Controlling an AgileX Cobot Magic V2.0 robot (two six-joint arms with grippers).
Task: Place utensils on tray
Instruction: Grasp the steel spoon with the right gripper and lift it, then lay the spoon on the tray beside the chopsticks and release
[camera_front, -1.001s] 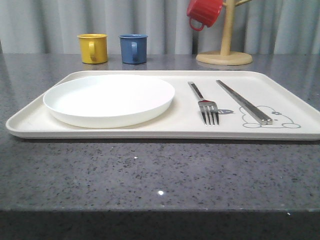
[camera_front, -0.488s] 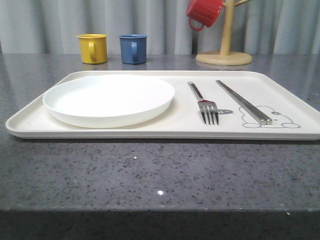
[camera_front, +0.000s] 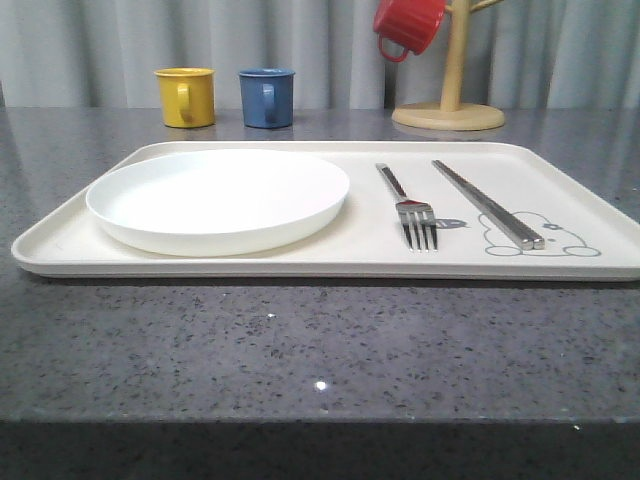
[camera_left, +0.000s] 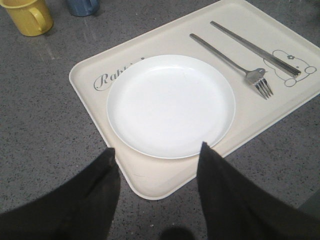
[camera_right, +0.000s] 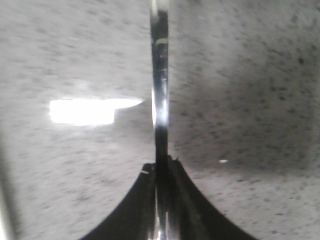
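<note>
The cream tray lies across the grey table. On it rest a round white plate at the left, a fork and a pair of chopsticks at the right. In the left wrist view my left gripper is open above the tray's near corner, with the plate, fork and chopsticks beyond it. My right gripper is shut on the slim shiny handle of a spoon, held over the speckled tabletop. The spoon's bowl is out of view.
A yellow mug and a blue mug stand behind the tray. At the back right a red mug hangs on a wooden stand. Bare grey counter lies in front of the tray.
</note>
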